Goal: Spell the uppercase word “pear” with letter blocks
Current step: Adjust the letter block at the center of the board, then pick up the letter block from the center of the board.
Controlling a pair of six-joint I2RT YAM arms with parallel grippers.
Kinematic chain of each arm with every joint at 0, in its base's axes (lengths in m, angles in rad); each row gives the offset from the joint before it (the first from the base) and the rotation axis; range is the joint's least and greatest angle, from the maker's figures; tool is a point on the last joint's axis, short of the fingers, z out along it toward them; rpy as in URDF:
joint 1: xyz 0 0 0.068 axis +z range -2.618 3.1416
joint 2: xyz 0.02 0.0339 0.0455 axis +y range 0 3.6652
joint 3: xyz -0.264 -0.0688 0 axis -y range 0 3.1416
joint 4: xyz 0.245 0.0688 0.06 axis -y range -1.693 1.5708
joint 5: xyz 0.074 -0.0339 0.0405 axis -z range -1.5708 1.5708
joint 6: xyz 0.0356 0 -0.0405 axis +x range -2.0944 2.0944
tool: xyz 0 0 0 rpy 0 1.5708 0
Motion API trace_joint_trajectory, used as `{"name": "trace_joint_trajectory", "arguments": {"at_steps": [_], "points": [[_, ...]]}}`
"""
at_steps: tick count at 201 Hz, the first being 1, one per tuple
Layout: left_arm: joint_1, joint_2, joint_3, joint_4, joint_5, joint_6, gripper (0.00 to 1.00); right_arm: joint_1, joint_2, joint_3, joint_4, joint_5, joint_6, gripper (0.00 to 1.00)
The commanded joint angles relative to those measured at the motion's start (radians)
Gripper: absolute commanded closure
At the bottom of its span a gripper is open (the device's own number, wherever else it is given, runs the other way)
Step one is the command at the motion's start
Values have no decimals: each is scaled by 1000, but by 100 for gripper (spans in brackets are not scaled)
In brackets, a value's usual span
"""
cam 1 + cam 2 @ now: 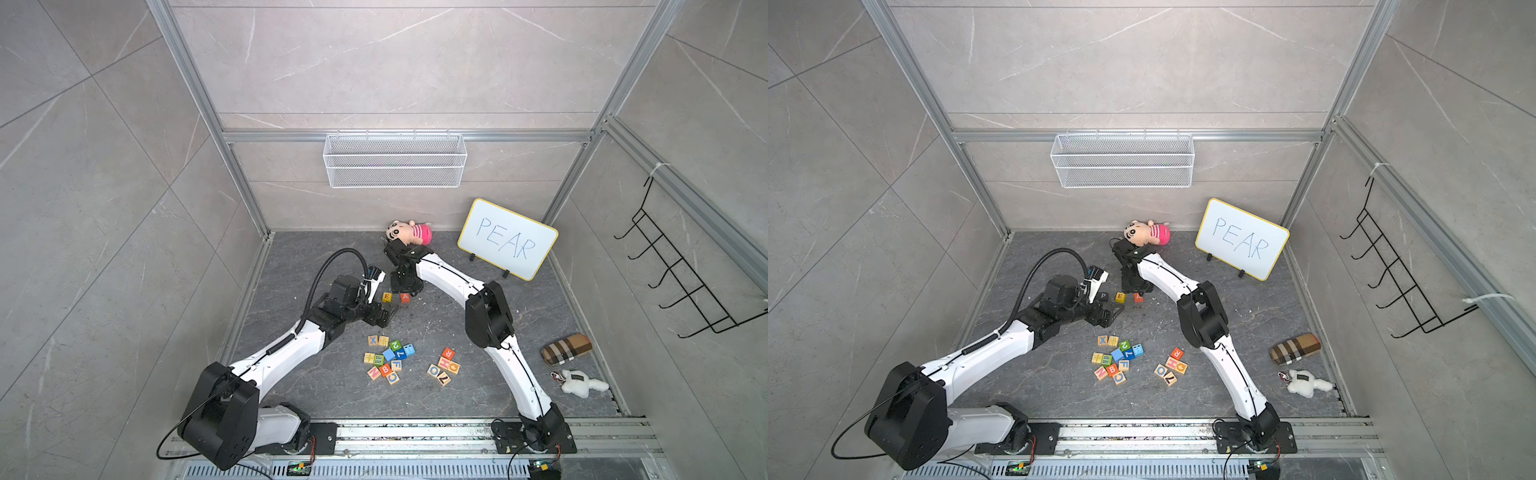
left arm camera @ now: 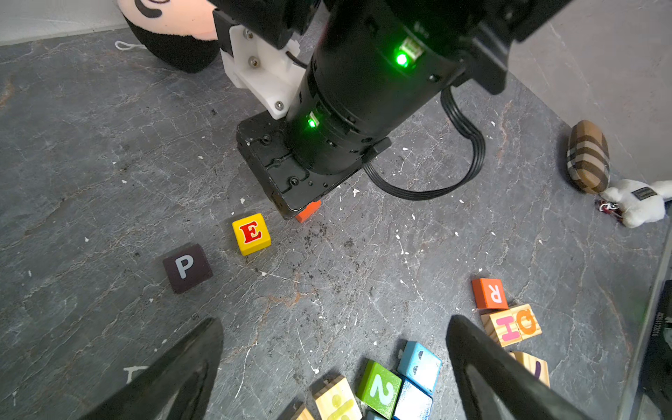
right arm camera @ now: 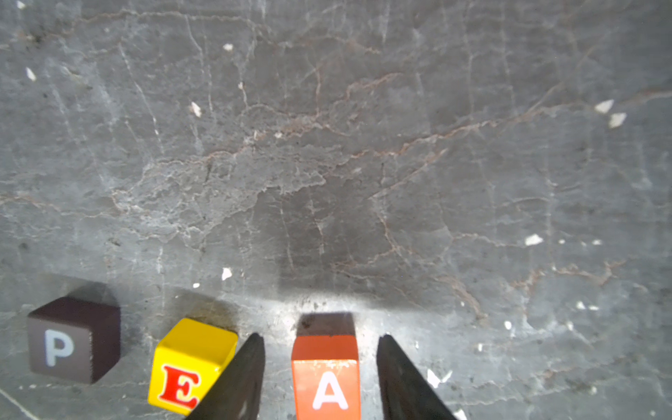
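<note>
On the dark floor a black P block (image 3: 72, 340), a yellow E block (image 3: 189, 367) and an orange-red A block (image 3: 325, 378) stand in a row. My right gripper (image 3: 320, 337) is open and straddles the A, with floor showing between the block and each finger. In both top views the E (image 1: 387, 296) and A (image 1: 405, 297) sit just under that gripper (image 1: 405, 286). The red R block (image 2: 489, 294) rests against wooden cubes nearer the front. My left gripper (image 2: 334, 322) hangs open over bare floor, holding nothing, in front of the row.
A cluster of wooden, blue and green cubes (image 1: 386, 359) lies front centre, another (image 1: 444, 370) beside the R. The "PEAR" whiteboard (image 1: 508, 239) and a plush doll (image 1: 409, 232) stand at the back. A plaid pouch (image 1: 567, 349) and a white plush toy (image 1: 579, 382) lie right.
</note>
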Motion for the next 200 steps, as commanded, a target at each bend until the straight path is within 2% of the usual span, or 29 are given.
{"name": "trace_joint_trajectory", "arguments": {"at_steps": [1,19,45,57,65,69,82,94,104,115,151,200], "points": [[3,-47,21,21,56,12,0,4,-87,-1,-35,19,-30,43],[1,-77,15,18,81,31,0,4,-164,-67,-44,27,-60,41],[-8,-131,4,16,111,39,0,5,-372,-313,33,94,-69,31],[-17,-149,4,10,125,41,0,4,-478,-435,83,96,-63,22],[-25,-159,5,2,127,42,0,4,-536,-509,117,100,-41,3],[-31,-164,6,-4,127,41,0,4,-574,-561,137,97,-17,1],[-54,-173,7,-23,138,49,0,-6,-675,-712,177,66,68,1],[-92,-175,11,-49,139,71,0,-25,-743,-841,218,-70,113,1],[-128,-174,14,-79,135,95,0,-32,-784,-931,232,-163,159,11],[-162,-171,14,-109,122,113,0,-17,-835,-1026,244,-196,210,20],[-196,-168,-38,-116,122,112,0,25,-995,-1235,246,-173,332,29],[-195,-124,-37,-112,118,108,0,57,-977,-1278,157,-142,375,32]]}}
